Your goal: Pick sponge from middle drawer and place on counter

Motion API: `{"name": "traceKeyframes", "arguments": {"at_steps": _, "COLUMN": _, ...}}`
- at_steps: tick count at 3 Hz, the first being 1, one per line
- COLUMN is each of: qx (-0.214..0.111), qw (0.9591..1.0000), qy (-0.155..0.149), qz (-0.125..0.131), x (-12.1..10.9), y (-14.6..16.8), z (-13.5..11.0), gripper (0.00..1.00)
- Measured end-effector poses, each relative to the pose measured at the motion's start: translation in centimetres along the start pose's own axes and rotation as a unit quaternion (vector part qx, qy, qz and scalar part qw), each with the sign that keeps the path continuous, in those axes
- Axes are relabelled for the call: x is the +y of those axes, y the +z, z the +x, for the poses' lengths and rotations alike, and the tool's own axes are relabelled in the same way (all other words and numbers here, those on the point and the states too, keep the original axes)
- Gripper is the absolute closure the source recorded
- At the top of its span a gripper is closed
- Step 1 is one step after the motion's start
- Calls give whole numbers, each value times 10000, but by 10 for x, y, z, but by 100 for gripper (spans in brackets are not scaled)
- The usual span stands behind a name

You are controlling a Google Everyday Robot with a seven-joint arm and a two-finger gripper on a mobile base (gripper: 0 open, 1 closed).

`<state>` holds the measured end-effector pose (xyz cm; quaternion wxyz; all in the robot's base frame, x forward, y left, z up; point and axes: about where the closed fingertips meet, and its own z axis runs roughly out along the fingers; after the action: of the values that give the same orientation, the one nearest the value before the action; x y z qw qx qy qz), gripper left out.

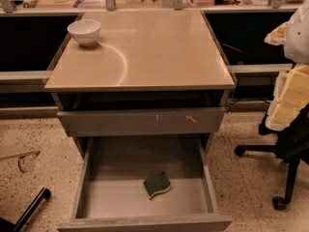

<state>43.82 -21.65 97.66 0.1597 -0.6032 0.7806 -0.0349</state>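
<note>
The sponge (157,185), dark green face up with a yellow-tan edge, lies on the floor of the open middle drawer (96,197), right of centre and toward the front. The drawer is pulled far out below a grey drawer front with pale scratches (140,121). The glossy beige counter (154,57) with a pale curved arc mark tops the cabinet. My gripper is in view; a white rounded shape (300,30) at the right edge may be part of my arm.
A white bowl (84,31) sits on the counter's back left corner. An office chair (289,129) stands at the right of the cabinet. A black chair leg (29,209) lies at the bottom left on the speckled floor.
</note>
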Motion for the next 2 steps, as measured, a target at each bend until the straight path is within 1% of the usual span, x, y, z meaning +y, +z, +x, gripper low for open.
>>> {"name": "traceKeyframes", "arguments": {"at_steps": 1, "qx": 0, "qw": 10000, "qy": 0, "qz": 0, "x": 0, "y": 0, "z": 0, "gripper": 0}}
{"name": "traceKeyframes", "arguments": {"at_steps": 2, "qx": -139, "qw": 9999, "qy": 42, "qz": -30, "x": 1, "y": 22, "z": 0, "gripper": 0}}
